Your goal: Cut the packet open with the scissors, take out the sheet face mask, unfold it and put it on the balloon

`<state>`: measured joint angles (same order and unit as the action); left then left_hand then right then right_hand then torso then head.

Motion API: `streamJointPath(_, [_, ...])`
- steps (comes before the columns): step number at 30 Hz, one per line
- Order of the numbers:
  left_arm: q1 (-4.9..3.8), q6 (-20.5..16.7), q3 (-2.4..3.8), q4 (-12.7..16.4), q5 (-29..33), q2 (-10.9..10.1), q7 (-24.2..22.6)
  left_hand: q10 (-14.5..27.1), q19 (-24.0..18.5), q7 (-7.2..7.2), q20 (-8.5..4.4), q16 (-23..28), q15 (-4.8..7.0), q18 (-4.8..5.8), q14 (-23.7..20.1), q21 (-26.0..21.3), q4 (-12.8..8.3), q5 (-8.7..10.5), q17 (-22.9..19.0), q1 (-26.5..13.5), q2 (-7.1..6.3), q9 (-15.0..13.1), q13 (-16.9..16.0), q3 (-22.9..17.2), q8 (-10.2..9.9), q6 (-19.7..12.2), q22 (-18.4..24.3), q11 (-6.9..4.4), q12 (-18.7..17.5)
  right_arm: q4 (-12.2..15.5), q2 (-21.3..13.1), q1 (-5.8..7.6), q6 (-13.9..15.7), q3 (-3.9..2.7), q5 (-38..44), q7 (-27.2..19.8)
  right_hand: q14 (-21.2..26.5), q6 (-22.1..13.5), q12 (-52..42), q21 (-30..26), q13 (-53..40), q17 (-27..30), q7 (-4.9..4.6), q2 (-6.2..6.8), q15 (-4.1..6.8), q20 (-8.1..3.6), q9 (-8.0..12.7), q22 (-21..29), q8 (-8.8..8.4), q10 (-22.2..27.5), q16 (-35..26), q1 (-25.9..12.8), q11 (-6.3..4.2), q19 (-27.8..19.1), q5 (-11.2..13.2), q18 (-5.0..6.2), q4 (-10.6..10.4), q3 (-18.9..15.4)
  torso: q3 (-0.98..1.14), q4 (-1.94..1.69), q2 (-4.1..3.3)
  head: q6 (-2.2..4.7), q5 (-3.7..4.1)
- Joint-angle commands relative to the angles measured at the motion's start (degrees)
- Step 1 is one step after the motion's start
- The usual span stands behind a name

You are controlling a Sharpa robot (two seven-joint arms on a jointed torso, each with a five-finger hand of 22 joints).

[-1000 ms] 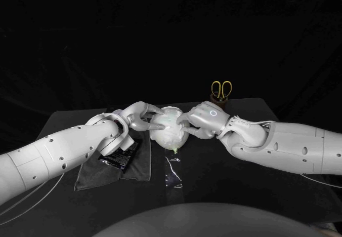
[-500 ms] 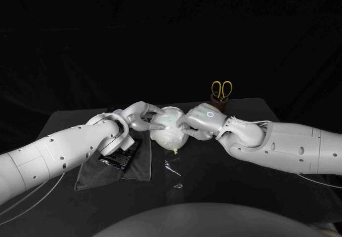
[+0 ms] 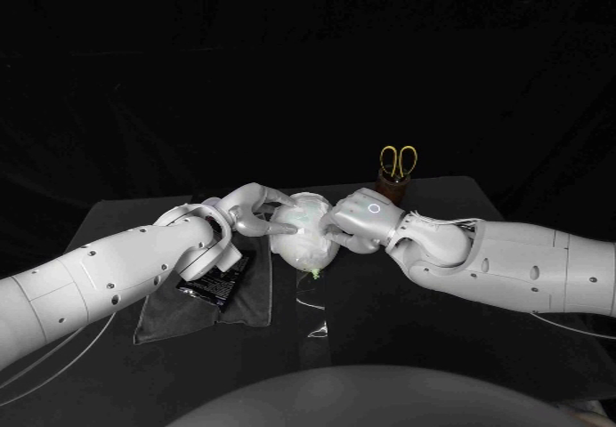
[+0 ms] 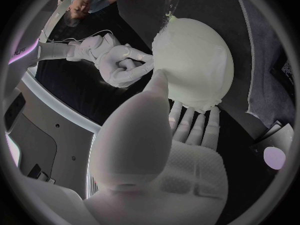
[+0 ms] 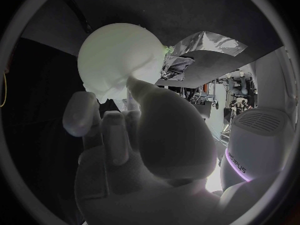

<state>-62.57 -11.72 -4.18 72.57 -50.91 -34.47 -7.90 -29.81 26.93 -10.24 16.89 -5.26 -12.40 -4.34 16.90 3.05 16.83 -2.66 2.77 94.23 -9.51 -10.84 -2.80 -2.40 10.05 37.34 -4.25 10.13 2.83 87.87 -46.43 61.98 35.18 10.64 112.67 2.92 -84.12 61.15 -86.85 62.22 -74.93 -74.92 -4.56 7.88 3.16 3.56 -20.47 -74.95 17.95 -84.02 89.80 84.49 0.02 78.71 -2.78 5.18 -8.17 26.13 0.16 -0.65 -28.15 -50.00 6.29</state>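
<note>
A pale round balloon [image 3: 305, 238] is seen resting on the middle of the black counter [image 3: 424, 320], with a white sheet face mask [image 4: 194, 60] draped across it. The balloon is clasped by the left robot hand [image 3: 253, 211] from 9 o'clock, fingertips and thumb against its upper face. The mask's edge is touched by the right robot hand [image 3: 360, 218] from 3 o'clock; whether it is pinched cannot be told. Yellow-handled scissors [image 3: 398, 162] are stood in a brown holder [image 3: 394, 185] at 1 o'clock of the balloon. A black packet [image 3: 212, 286] is laid on a dark grey cloth [image 3: 250, 298] at 8 o'clock, and a crinkled silver foil piece [image 3: 312, 311] at 6 o'clock.
</note>
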Motion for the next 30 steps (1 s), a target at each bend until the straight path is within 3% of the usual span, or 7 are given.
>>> streamJointPath(1, [0.04,1.1,-0.06,0.1,0.2,0.1,0.1,0.4,-0.4,-1.78,-0.09,0.2,0.18,0.83,0.1,0.1,-0.1,-0.11,0.0,0.0,0.61,-0.1,0.1,-0.3,0.1,0.2,0.1,-0.06,-0.2,-0.1,0.1,-0.19,-0.3,0.04,2.0,1.4,-5.9,0.8,-0.4,0.6,-12.8,-15.1,0.31,-0.88,-0.41,-0.05,-0.5,-8.5,0.76,-3.7,0.2,-0.3,0.15,0.7,0.0,-0.30,-0.5,0.1,0.02,-0.04,-0.02,0.00,-0.01])
streamJointPath(8, [0.03,1.2,-0.06,0.1,0.2,0.1,0.2,0.4,-0.4,-1.78,-0.09,0.2,0.18,0.83,0.1,0.1,-0.1,-0.11,0.0,0.0,0.61,-0.1,0.1,-0.3,0.1,0.2,0.1,-0.06,-0.2,0.2,-0.1,-0.26,0.2,0.03,2.8,1.6,-5.9,1.3,-0.8,1.2,-13.1,-15.1,0.93,-2.06,0.03,-0.27,-1.4,-8.7,2.08,-4.1,0.2,-0.4,-0.52,1.0,0.0,-0.34,-0.9,0.5,0.01,0.03,0.01,0.00,-0.05])
streamJointPath(20, [0.03,1.1,-0.06,0.1,0.2,0.0,0.2,0.4,-0.4,-1.81,-0.09,0.3,0.20,0.83,0.2,0.1,-0.1,-0.11,0.1,0.0,0.72,-0.1,0.1,-0.4,0.1,0.2,0.1,-0.03,-0.2,2.5,-2.7,-0.28,2.5,0.02,3.1,1.5,-5.9,1.7,-1.2,2.2,-13.4,-15.1,1.27,-1.62,0.30,-0.53,-2.6,-8.9,3.49,-4.4,0.2,-1.2,-0.85,1.4,0.0,-0.51,-1.3,0.9,0.01,0.05,0.02,0.00,-0.06])
streamJointPath(30, [0.03,1.1,-0.07,0.1,0.2,0.1,0.2,0.4,-0.4,-1.81,-0.09,0.3,0.20,0.83,0.2,0.1,-0.1,-0.11,0.1,0.0,0.73,-0.1,0.1,-0.4,0.1,0.3,0.1,-0.03,-0.2,3.7,-5.2,-0.27,0.9,0.02,2.6,1.1,-5.9,1.7,-1.4,2.6,-13.5,-15.1,1.35,-1.56,0.38,-0.59,-2.8,-9.0,3.77,-4.5,0.2,-1.4,-0.95,1.6,0.0,-0.59,-1.4,1.0,-0.02,0.06,0.07,0.00,0.07])
